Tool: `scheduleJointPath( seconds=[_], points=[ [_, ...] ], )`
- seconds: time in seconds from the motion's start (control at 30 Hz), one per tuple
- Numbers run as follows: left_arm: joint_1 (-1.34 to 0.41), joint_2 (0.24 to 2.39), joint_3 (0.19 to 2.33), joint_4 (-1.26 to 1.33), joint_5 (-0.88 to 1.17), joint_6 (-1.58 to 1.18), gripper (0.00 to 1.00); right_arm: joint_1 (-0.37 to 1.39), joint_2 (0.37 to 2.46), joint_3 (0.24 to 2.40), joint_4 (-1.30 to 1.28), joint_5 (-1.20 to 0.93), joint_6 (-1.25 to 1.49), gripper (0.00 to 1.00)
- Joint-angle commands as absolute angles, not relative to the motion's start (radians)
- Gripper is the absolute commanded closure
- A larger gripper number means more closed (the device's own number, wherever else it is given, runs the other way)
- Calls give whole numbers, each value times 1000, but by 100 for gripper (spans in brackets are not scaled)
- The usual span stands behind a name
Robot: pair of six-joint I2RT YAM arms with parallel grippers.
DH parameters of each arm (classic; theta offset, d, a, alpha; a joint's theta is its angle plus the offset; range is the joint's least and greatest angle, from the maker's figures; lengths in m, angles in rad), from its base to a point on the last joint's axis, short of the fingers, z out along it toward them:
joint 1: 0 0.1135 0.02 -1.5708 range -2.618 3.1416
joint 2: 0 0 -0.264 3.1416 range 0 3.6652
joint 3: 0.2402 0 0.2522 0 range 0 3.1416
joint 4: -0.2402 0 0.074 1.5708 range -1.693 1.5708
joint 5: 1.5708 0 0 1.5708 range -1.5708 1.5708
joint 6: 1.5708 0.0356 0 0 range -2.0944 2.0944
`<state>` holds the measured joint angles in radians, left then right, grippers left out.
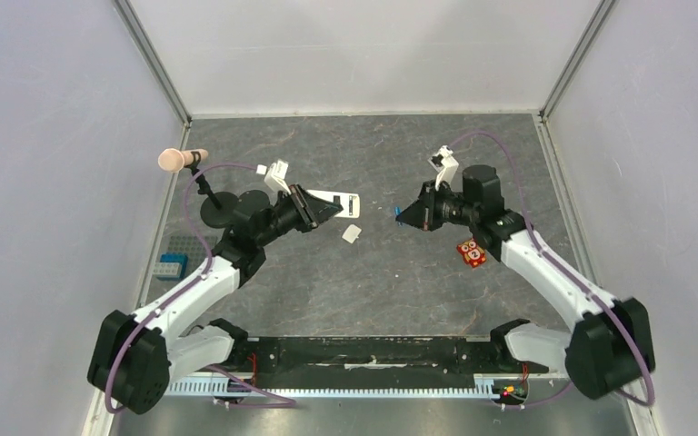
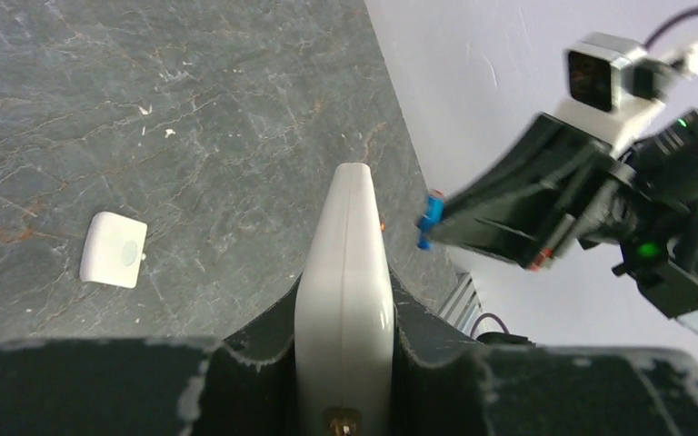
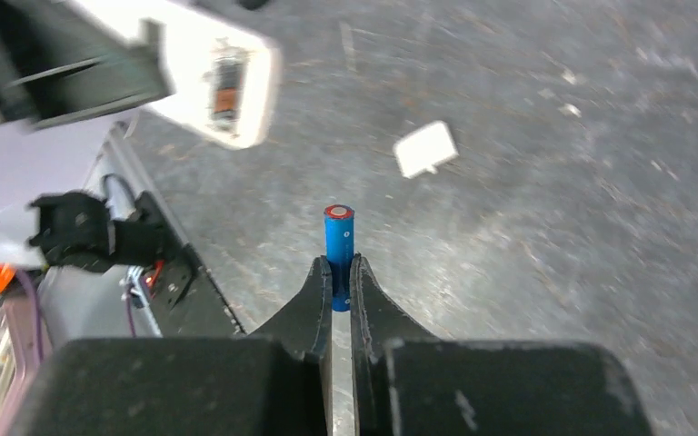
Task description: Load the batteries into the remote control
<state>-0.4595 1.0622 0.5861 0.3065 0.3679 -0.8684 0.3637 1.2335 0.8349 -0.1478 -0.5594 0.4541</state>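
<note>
1. Well, my right fingers are clamped around the middle of the blue battery, so both ends stick out; a nudge against the remote could tilt it or pop it free.
2. My left fingers are clamped on the remote edgewise, off the desk; pressing the battery in may twist it.
3. Below, the white cover lies on the desk; a dropped battery could roll away.

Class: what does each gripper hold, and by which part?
Left gripper: remote control, by its middle. Right gripper: blue battery, by its middle.
</note>
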Motion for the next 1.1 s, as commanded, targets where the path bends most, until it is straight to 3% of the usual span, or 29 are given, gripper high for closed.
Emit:
scheduleJointPath(
  seconds=[0.0,0.17,0.3,0.4,0.6,1.07],
  points=[
    [-454,1110,572,515,405,-914,98,379,1086,746,90,-769,422,99],
    [-456,1197,567,729,554,-943,98,396,996,726,116,-835,355,98],
    [-464,1241,554,859,580,-973,98,406,1005,745,103,-749,417,95],
    [-467,1272,562,843,527,-1044,98,416,1065,845,-31,-557,624,94],
    [-468,1324,522,859,453,-1313,98,496,1113,919,-161,-420,867,94],
    [-468,1283,499,822,520,-1220,98,573,1271,1044,-299,-299,1008,93]
  ],
)
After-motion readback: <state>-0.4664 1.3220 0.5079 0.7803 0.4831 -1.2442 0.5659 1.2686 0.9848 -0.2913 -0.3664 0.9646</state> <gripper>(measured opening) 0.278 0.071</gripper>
